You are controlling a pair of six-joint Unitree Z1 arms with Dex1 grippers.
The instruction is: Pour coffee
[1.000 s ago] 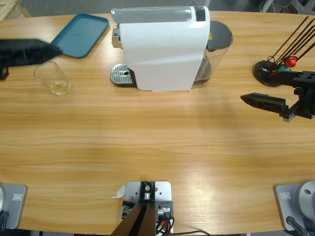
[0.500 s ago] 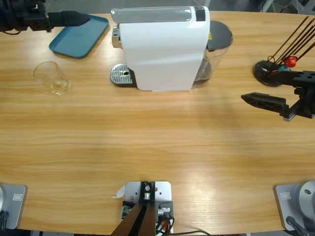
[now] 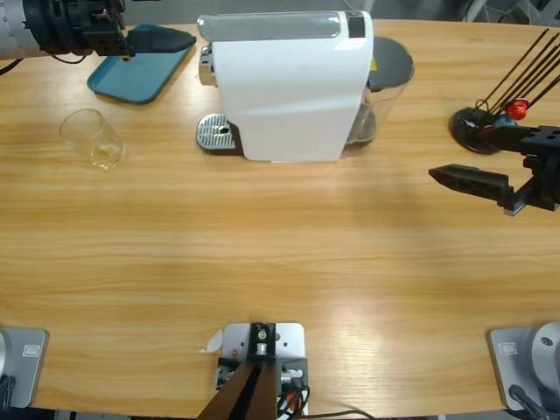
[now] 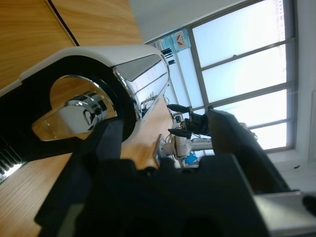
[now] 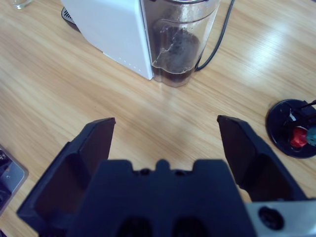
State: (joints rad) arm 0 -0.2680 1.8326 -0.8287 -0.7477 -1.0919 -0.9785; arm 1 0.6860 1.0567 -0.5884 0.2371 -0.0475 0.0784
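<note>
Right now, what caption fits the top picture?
Left gripper above teal tray; glass tumbler beside white coffee machine.

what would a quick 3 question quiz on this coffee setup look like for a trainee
1. True or false: the glass tumbler stands on the drip grate of the coffee machine.
2. Which thing lies under the left end effector in the high view? A) teal tray B) capsule holder C) tumbler
3. Fill in: the right end effector holds ____.

Key
1. False. It stands on bare table, left of the machine, with no coffee inside.
2. A
3. Nothing. Its jaws are open over bare wood.
</note>
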